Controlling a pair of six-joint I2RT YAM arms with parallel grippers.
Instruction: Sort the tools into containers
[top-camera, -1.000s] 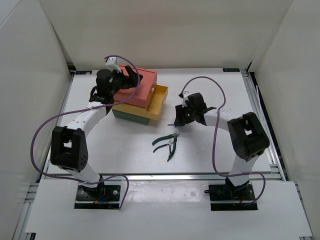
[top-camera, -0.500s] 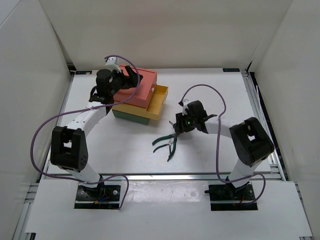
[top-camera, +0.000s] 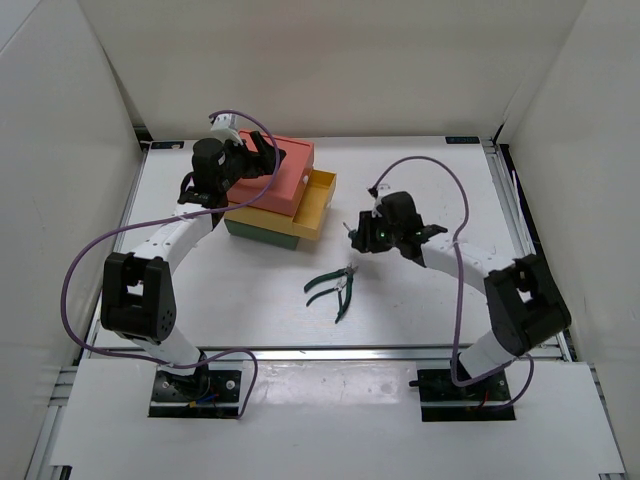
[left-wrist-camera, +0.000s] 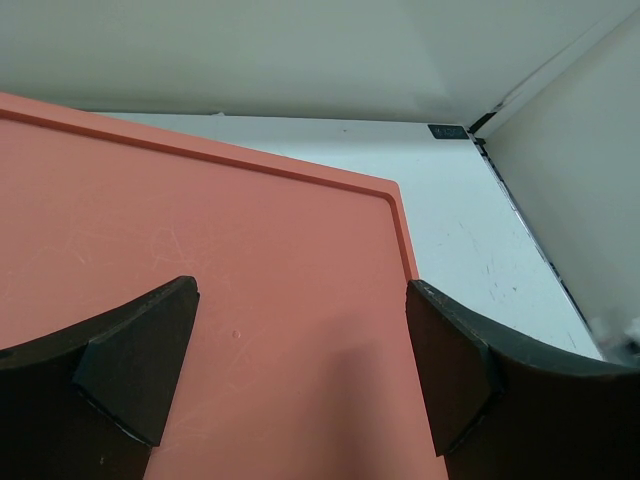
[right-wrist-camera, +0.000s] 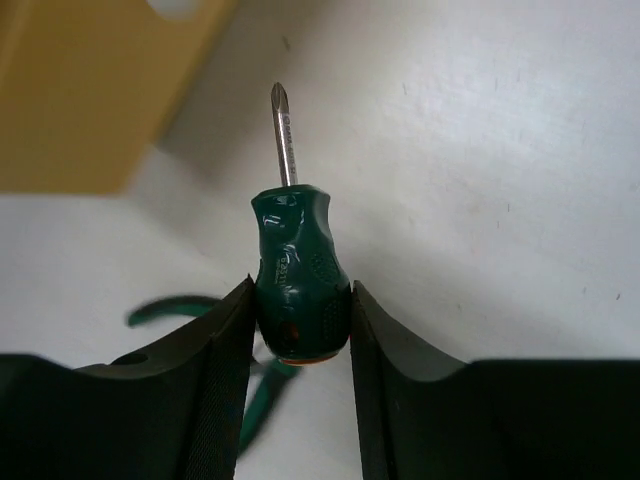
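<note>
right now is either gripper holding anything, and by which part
The right gripper holds the green-handled screwdriver by the butt end of its handle. The left gripper is open above the salmon-red drawer, holding nothing.

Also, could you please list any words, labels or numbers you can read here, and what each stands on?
No text here can be read for certain.
Raised lettering on the green screwdriver gripped in the right claw: too blurred to read.
Small dark label at the far edge of the table: too small to read.
Salmon-red drawer: no text visible.
</note>
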